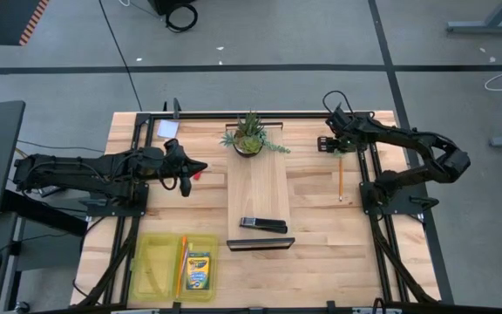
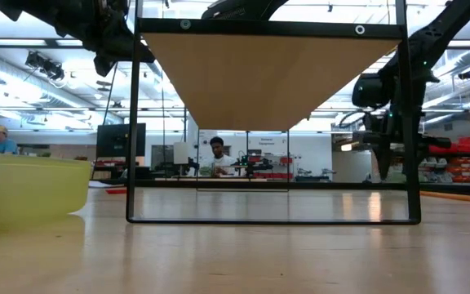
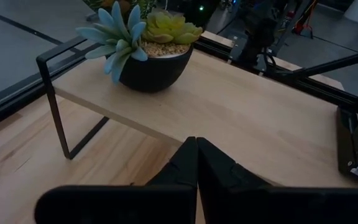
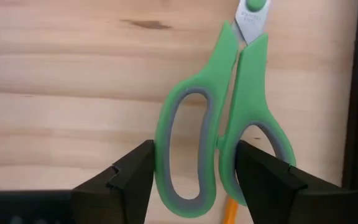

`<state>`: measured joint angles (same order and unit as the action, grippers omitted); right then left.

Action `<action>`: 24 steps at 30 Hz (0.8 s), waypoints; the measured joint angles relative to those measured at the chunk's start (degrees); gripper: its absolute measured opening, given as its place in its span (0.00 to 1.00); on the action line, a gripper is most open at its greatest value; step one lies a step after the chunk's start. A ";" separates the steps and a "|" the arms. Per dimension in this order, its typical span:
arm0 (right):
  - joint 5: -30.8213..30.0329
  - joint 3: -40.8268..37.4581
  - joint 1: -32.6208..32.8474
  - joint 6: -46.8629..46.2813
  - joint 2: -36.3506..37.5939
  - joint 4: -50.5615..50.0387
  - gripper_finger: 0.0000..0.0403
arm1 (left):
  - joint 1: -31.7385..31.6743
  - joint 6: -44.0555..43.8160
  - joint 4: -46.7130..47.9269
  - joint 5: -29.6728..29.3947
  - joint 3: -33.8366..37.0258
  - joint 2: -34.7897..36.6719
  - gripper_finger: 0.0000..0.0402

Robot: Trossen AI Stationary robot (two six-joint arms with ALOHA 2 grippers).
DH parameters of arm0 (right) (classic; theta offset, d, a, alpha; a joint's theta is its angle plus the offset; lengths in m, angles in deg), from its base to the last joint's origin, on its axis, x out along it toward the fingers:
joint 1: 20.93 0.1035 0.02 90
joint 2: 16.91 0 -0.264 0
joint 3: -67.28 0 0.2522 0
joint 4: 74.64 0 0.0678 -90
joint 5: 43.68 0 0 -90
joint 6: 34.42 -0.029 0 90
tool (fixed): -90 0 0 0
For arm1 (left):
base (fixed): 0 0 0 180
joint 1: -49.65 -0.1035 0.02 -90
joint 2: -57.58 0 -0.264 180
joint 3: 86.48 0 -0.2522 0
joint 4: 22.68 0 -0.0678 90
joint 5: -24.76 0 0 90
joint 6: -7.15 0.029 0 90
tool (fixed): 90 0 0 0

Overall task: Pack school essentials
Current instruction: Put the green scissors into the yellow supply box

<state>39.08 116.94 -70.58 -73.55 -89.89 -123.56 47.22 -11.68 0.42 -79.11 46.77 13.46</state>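
The green-handled scissors point(image 4: 219, 118) lie between the fingers of my right gripper point(image 4: 194, 165), which is near the table's far right point(image 1: 329, 144) and shut on them. The thin pencil point(image 1: 340, 179) lies on the table just nearer than that gripper; its end point(image 4: 229, 213) shows behind the handles. My left gripper point(image 3: 196, 146) is shut with nothing between its fingers, left of the wooden riser point(image 1: 186, 170). A tiny red eraser point(image 1: 197, 175) shows by its fingertips. The crayon box point(image 1: 199, 270) and orange pen point(image 1: 182, 260) lie in the yellow bin point(image 1: 151, 266). The pale note pad point(image 1: 167, 129) lies at the far left. My right gripper comes from above, pointing down, onto the scissors' handle end. One finger point(image 4: 138, 168) is against the outer side of one loop point(image 4: 161, 140). The other finger point(image 4: 263, 171) covers the lower part of the second loop point(image 4: 263, 93). I cannot tell whether the scissors are lifted.
A wooden riser on a black frame point(image 1: 260, 187) stands mid-table with a potted plant point(image 1: 249, 135) at its far end. A black stapler-like bar point(image 1: 264, 225) and another dark bar point(image 1: 260, 244) lie at its near end. The low view shows people in the room beyond the table.
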 joint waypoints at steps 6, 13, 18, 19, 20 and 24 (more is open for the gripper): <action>-2.04 0.07 3.88 -1.24 2.02 -0.62 0.54 | 0.00 0.00 0.00 0.00 0.00 0.00 0.06; -2.14 0.07 8.04 -2.81 2.03 -0.76 0.54 | 0.00 -0.04 -0.02 0.00 0.00 0.00 0.02; -1.81 0.07 12.26 -5.05 2.80 -0.83 0.54 | 0.00 -1.49 -0.02 0.02 0.00 0.00 0.02; -1.66 0.07 13.05 -5.60 3.24 -0.83 0.54 | -0.02 -1.56 -0.02 0.02 0.00 0.00 0.02; -1.51 0.11 13.83 -6.09 3.77 -0.87 0.54 | -0.02 -1.56 -0.04 0.02 0.00 0.00 0.03; -1.44 1.91 16.44 -7.13 5.68 -2.18 0.54 | 0.00 -1.58 -0.11 0.02 0.00 0.00 0.06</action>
<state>37.64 118.84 -54.14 -80.68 -84.22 -125.75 47.22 -13.26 0.31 -79.08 46.77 13.46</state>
